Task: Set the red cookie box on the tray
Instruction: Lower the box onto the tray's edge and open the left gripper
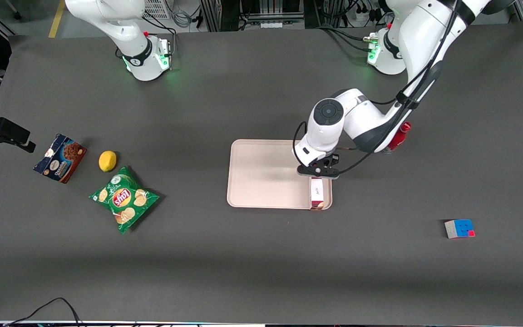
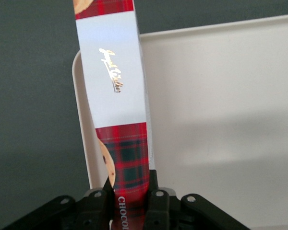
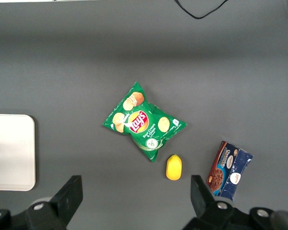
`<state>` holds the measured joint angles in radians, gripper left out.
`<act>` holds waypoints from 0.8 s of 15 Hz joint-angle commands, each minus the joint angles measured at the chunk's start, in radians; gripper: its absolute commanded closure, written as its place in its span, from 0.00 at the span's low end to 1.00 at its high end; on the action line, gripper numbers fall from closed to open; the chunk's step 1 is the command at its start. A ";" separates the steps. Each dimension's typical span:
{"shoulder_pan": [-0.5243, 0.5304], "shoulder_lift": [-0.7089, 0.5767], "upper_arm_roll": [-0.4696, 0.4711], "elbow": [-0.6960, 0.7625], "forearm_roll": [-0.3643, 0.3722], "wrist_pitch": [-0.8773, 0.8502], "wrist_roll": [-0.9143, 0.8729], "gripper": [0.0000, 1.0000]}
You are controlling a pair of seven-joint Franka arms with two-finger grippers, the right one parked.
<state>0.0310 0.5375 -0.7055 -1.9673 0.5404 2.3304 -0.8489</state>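
The red cookie box (image 1: 317, 193) is a long slim box with a dark red plaid face and a white label patch. It is held above the edge of the pale pink-beige tray (image 1: 266, 175) that is toward the working arm's end. Its free end reaches the tray's rim nearest the front camera. My left gripper (image 1: 318, 174) is directly above the box's other end. In the left wrist view the gripper (image 2: 129, 206) is shut on the box (image 2: 116, 96), with one black finger (image 2: 98, 206) on each long side. The box runs along the tray (image 2: 221, 120) by its rim.
A red bottle (image 1: 397, 137) stands beside the working arm, partly hidden by it. A colour cube (image 1: 459, 228) lies toward the working arm's end. A green chips bag (image 1: 124, 198), a lemon (image 1: 107, 161) and a blue-and-brown cookie box (image 1: 60, 158) lie toward the parked arm's end.
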 commanded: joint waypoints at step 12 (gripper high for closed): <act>0.006 -0.042 -0.003 -0.054 0.006 0.041 -0.030 0.01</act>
<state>0.0325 0.5223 -0.7097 -1.9979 0.5402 2.3526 -0.8562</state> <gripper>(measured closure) 0.335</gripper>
